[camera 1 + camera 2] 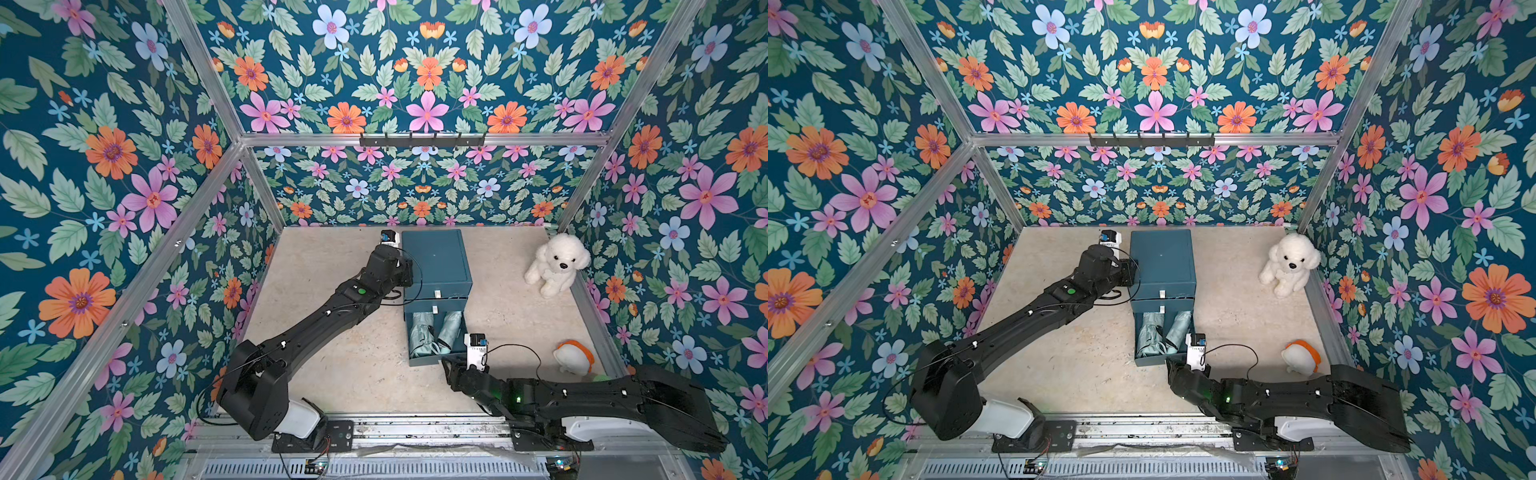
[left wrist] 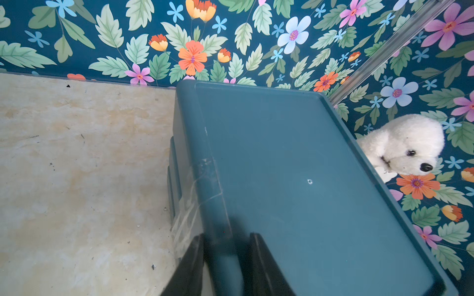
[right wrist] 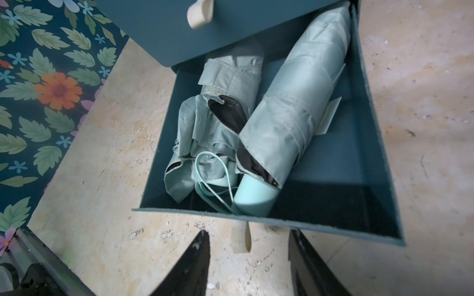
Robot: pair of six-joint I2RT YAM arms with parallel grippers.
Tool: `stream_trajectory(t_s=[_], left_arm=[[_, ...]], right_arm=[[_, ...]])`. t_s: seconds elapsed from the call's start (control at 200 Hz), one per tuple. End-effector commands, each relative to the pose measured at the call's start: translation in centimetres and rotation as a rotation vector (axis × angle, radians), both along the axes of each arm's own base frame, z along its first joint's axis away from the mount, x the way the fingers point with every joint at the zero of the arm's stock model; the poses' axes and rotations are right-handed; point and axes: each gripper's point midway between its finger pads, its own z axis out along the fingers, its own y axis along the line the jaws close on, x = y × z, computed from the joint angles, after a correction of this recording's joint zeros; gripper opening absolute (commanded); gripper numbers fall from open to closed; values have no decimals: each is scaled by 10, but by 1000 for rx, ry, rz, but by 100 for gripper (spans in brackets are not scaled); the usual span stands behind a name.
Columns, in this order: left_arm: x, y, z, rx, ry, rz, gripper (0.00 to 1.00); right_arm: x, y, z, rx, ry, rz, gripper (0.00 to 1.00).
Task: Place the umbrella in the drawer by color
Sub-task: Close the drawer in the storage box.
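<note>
Facing the open drawer [image 3: 333, 164] front, the right gripper [image 3: 248, 237] stands spread, pull tab [image 3: 240, 243] directly ahead between its fingers [image 3: 198, 253].

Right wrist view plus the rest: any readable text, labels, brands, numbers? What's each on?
No text is readable.
Strap patch on the creased umbrella: too blurred.
Tag by the rolled umbrella: nothing legible.
Cabinet, drawer: no print.
</note>
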Motion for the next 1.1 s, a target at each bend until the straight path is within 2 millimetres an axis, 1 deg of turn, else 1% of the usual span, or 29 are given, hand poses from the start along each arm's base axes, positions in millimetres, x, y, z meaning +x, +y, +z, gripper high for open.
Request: stream_trajectory(t_s=[0.0,0.235,0.4,0.585,0.72,0.795,0.865,0.95,1.035,1.095], left_arm=[[-34,14,-60,186,192,-81,32],[-38,9,-62,193,193,-114,31],[-41,6,-64,203,193,-133,29],[-45,3,-66,208,196,-152,28],[-48,3,-66,206,196,-159,27],[-49,4,-64,204,192,-159,27],[-49,4,-63,204,189,-159,27],[-50,5,-62,204,186,-159,27],[-52,6,-62,203,185,-160,27],[-52,7,-62,201,186,-154,27]], right_arm=[[12,13,20,38,-74,6,54],[29,19,22,44,-103,-20,54],[38,28,23,56,-134,-1,54],[54,30,24,71,-173,-29,54],[67,30,20,62,-173,-51,54],[70,37,19,33,-170,-36,54],[68,42,17,22,-150,-12,53],[66,36,15,34,-130,-29,53],[66,24,15,37,-126,-72,53],[66,20,17,48,-142,-82,52]])
